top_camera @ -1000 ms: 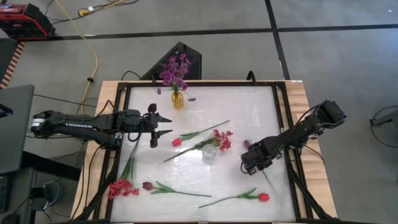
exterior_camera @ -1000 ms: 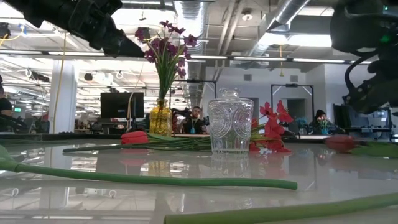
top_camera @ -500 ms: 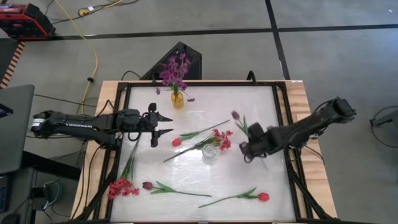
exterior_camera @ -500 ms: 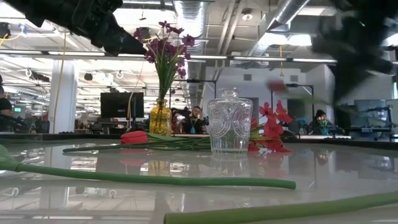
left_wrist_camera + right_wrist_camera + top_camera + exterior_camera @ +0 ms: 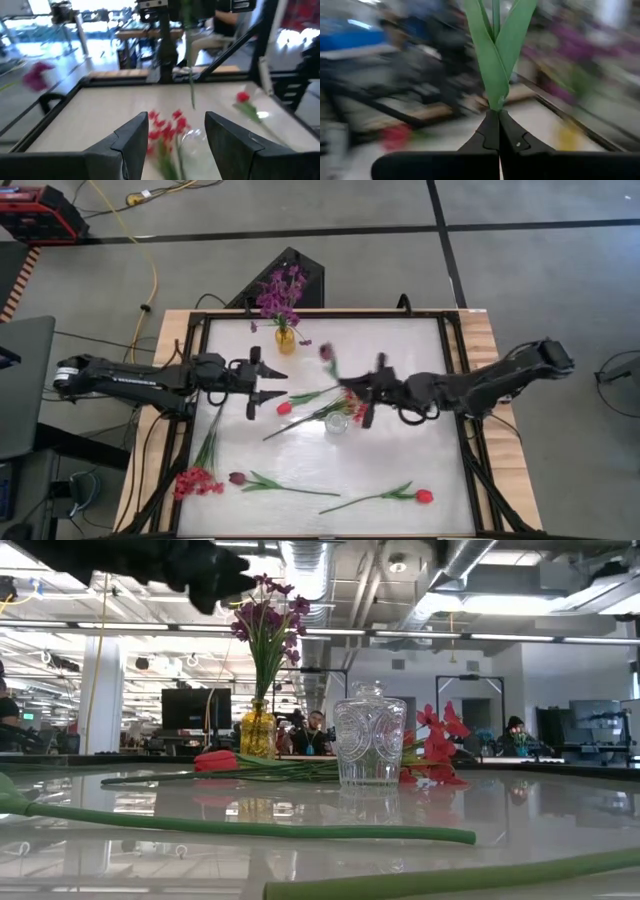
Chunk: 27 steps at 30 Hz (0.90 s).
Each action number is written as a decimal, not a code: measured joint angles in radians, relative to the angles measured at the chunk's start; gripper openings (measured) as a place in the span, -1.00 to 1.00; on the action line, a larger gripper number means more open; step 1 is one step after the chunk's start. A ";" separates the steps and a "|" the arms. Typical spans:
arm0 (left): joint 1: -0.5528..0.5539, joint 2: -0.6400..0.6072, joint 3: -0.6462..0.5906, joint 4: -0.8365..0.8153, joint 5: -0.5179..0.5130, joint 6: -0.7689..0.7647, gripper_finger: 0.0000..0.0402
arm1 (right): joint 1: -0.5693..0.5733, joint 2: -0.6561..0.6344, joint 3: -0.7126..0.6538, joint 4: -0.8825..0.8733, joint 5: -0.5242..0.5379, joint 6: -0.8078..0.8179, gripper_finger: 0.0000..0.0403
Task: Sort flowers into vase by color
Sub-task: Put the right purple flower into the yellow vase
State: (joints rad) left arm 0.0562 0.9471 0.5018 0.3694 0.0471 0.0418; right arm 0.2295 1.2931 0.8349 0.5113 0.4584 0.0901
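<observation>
The right hand (image 5: 362,402) is out over the middle of the worktop (image 5: 420,360), its arm stretched across from the right edge, and its fingers (image 5: 492,131) are pinched tight on the green stem of a dark maroon tulip (image 5: 325,352). In the right wrist view the two long leaves rise straight out from between the closed tips. From above, the bloom sits beyond the hand, between the clear glass vase (image 5: 338,423) and the yellow vase (image 5: 286,340); the stem itself is blurred there, so its exact line is hard to call.

The yellow vase stands at the far side of the worktop with the purple sprays (image 5: 281,290) upright in it. The clear vase stands mid-worktop, a red cluster (image 5: 357,406) lying against it, with a red tulip (image 5: 284,408) lying just left of it.

The left hand (image 5: 278,384) hovers left of centre, fingers about half open, gripping nothing, pointed toward the clear vase.

Near the front edge lie another red cluster (image 5: 196,481) at the left corner, a second maroon tulip (image 5: 238,478) beside it, and a second red tulip (image 5: 423,497) to the right.
</observation>
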 joint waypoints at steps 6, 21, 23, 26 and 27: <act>-0.017 0.129 0.000 0.210 0.009 -0.001 -0.08 | -0.106 0.209 0.043 0.335 -0.329 -0.039 -0.91; -0.016 0.164 0.000 0.286 -0.005 -0.008 -0.08 | -0.191 0.365 0.200 0.341 -0.382 -0.099 -0.91; -0.012 0.163 0.000 0.299 -0.016 -0.003 -0.08 | -0.194 0.365 0.200 0.343 -0.382 -0.099 -0.91; -0.001 0.162 0.000 0.323 -0.033 -0.004 -0.08 | -0.195 0.365 0.200 0.345 -0.381 -0.099 -0.91; 0.005 0.162 0.000 0.336 -0.034 -0.012 -0.08 | -0.194 0.365 0.200 0.346 -0.381 -0.099 -0.91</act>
State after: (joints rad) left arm 0.0616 1.1095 0.5014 0.7051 0.0130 0.0302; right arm 0.0353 1.6585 1.0351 0.8570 0.0769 -0.0086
